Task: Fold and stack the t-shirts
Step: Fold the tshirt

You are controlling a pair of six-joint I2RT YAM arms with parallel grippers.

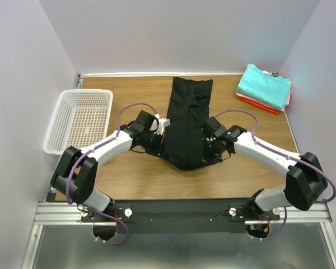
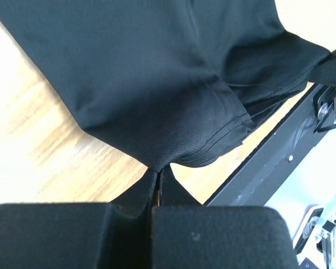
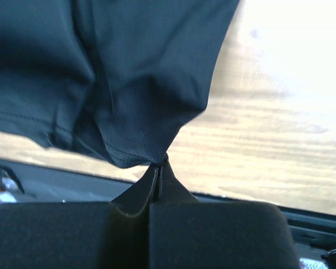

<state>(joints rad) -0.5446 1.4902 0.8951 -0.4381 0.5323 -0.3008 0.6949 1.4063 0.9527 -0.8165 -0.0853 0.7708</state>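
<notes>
The large black t-shirt (image 1: 187,120) lies as a long folded strip down the middle of the wooden table, its near end lifted. My left gripper (image 1: 158,137) is shut on its left near edge; the left wrist view shows the cloth (image 2: 151,95) pinched at my gripper's tips (image 2: 158,170). My right gripper (image 1: 211,141) is shut on the right near edge; the right wrist view shows the hem (image 3: 117,106) pinched at its tips (image 3: 163,162). Folded teal (image 1: 264,85), red-orange (image 1: 263,105) and pink (image 1: 288,96) t-shirts are stacked at the far right corner.
A white plastic lattice basket (image 1: 79,119) stands at the table's left edge. Walls close in the back and both sides. A black rail (image 1: 179,213) runs along the near edge, also seen in the left wrist view (image 2: 269,162).
</notes>
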